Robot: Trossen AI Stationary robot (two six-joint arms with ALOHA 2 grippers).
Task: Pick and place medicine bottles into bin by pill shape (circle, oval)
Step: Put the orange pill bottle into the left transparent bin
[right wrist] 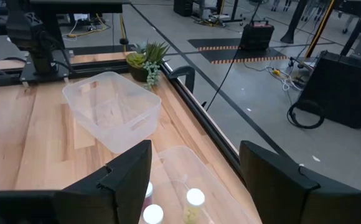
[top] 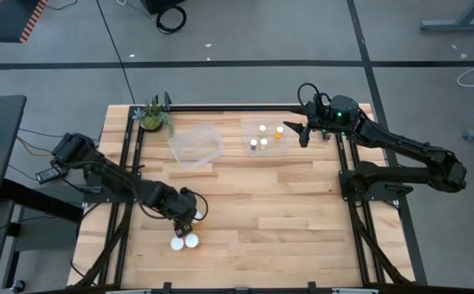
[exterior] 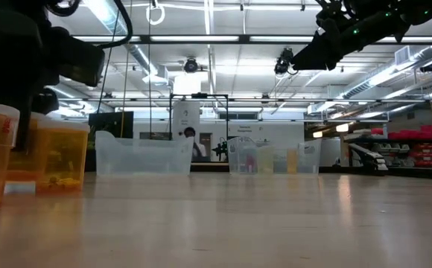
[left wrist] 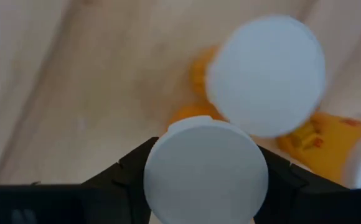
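On bare wood, left jaws (left wrist: 205, 186) flank a white-capped bottle (left wrist: 205, 177).

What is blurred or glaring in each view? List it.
Left wrist view: the two white caps fill the frame, soft and out of focus, as are the orange bottles. Low view: ceiling lights glare, the near bottles are blurred, the table shows a sheen. High view: even light. Right wrist view: sharp, the bin clear.

Grey concrete floor (top: 245, 41) with dark seams surrounds the wooden table (top: 261, 212). Ceiling strip lights (exterior: 208, 22) run overhead. Red shelving (exterior: 417, 145) stands at far right.
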